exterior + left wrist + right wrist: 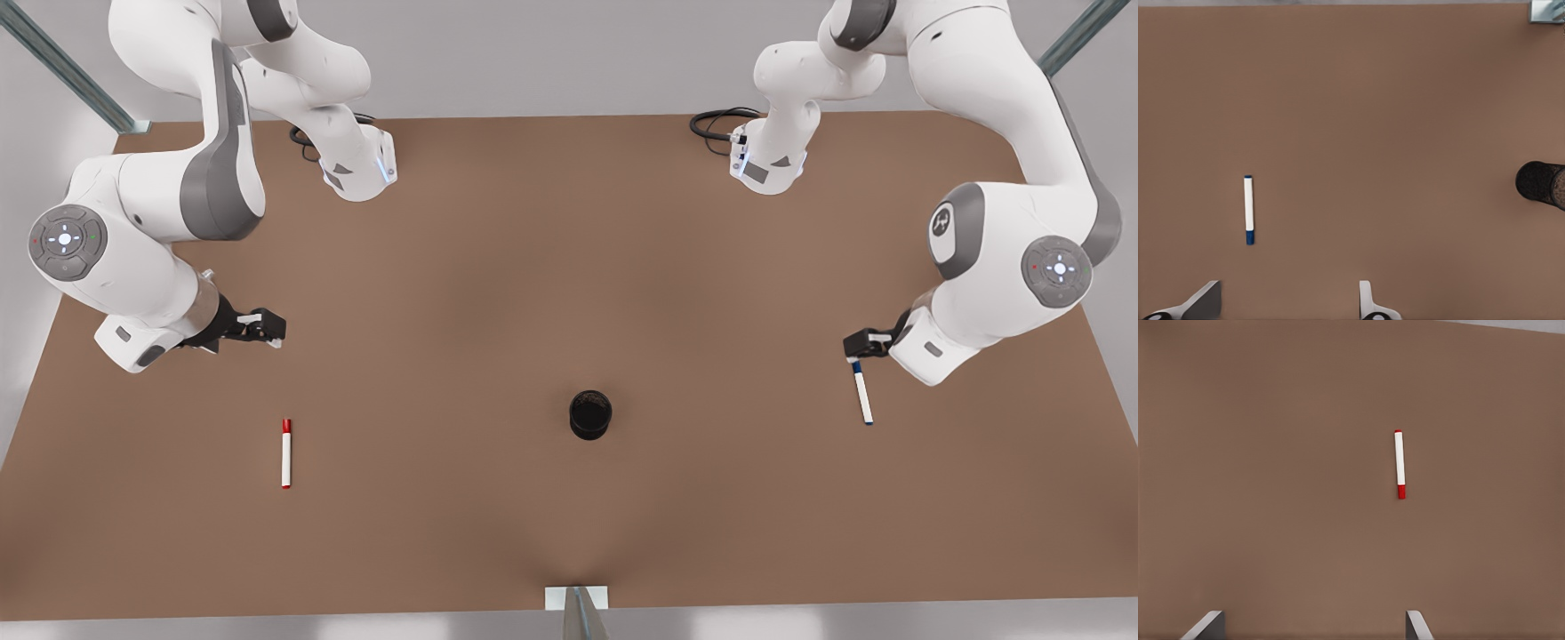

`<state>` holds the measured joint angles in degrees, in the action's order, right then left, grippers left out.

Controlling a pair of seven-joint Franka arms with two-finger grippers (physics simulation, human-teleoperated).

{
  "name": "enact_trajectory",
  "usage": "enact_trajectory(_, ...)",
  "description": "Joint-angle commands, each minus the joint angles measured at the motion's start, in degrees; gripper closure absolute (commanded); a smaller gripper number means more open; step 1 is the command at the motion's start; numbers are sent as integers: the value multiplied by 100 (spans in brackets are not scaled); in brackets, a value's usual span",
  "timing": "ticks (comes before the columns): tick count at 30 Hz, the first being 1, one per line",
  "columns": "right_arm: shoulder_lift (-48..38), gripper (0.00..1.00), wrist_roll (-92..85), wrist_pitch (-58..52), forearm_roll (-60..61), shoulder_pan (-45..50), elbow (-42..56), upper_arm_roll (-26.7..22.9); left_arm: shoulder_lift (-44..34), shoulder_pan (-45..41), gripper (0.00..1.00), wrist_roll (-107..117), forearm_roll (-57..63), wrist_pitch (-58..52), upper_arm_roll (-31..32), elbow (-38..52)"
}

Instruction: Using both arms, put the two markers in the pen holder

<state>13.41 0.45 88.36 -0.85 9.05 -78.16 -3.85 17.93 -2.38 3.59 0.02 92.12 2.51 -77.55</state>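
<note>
Left gripper [855,348] hovering with fingers spread over the cap end of the blue marker [862,392], near the worktop's edge at the front view's right. Right gripper [271,331] likewise released, near the opposite edge, apart from the red marker [286,453] lying flat. Black pen holder [590,414] upright mid-worktop, toward the near edge, between both markers.

Lying flat on open brown table [498,293]: red marker [286,453] at lower left, blue marker [862,392] at right, nothing crowding either. Standing alone at lower centre, pen holder [590,414], approachable from every side. Occupying upper corners, arm bases and cables [716,123].
</note>
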Motion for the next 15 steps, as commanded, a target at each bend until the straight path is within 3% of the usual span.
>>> enact_trajectory(1, -6, 0, -1, -3, 6, 9, 3, -1, 0, 1, 0, -745, -10, 174, -5, 3)
enact_trajectory(3, -6, 0, 8, -3, 6, 9, 3, -1, 254, 133, 0, -737, -11, 630, -76, -58)
enact_trajectory(9, -6, 0, 8, -3, 6, 9, 3, -1, 1203, 625, 0, -781, -169, 3786, -533, -1183)
enact_trajectory(15, -6, 0, 8, -3, 6, 9, 3, -1, 1775, 819, 0, -772, -397, 4068, -542, -1429)
